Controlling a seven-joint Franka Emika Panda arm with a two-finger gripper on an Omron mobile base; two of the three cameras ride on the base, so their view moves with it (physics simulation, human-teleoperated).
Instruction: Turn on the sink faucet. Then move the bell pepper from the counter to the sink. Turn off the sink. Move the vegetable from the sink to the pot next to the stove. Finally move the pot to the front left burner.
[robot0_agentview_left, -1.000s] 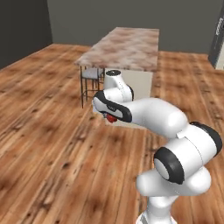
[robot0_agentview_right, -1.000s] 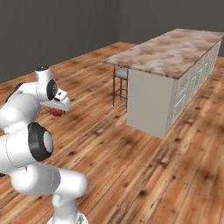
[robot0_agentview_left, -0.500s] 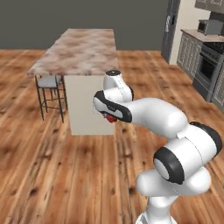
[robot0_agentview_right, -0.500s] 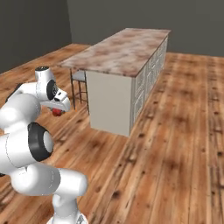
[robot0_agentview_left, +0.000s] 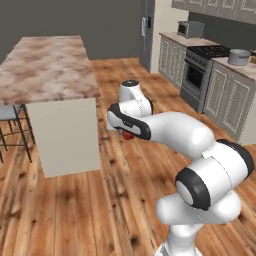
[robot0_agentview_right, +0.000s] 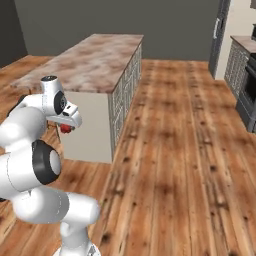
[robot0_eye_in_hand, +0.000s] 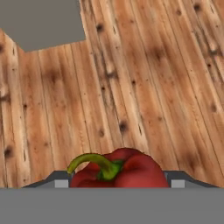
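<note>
In the left base view you see the gripper (robot0_agentview_left: 128, 134) just left of the frame's centre, at the end of the white arm that climbs from the lower right, with the red bell pepper (robot0_agentview_left: 128, 135) tucked under it above the wooden floor (robot0_agentview_left: 115, 210). A marble-topped island (robot0_agentview_left: 47, 67) fills the upper left with a stool (robot0_agentview_left: 12, 125) at its left edge, and in the upper right you find the stove (robot0_agentview_left: 200, 70) with the grey pot (robot0_agentview_left: 239, 56) on the counter (robot0_agentview_left: 240, 67) beside it. In the right base view the gripper (robot0_agentview_right: 66, 128) sits at the left middle of the frame, the bell pepper (robot0_agentview_right: 65, 128) showing red beneath it, in front of the island (robot0_agentview_right: 90, 62). In the hand view the bell pepper (robot0_eye_in_hand: 120, 171) lies at the bottom centre, its green stem curling left, and the jaws are clamped on it from both sides, with the floor (robot0_eye_in_hand: 131, 78) planks behind it.
</note>
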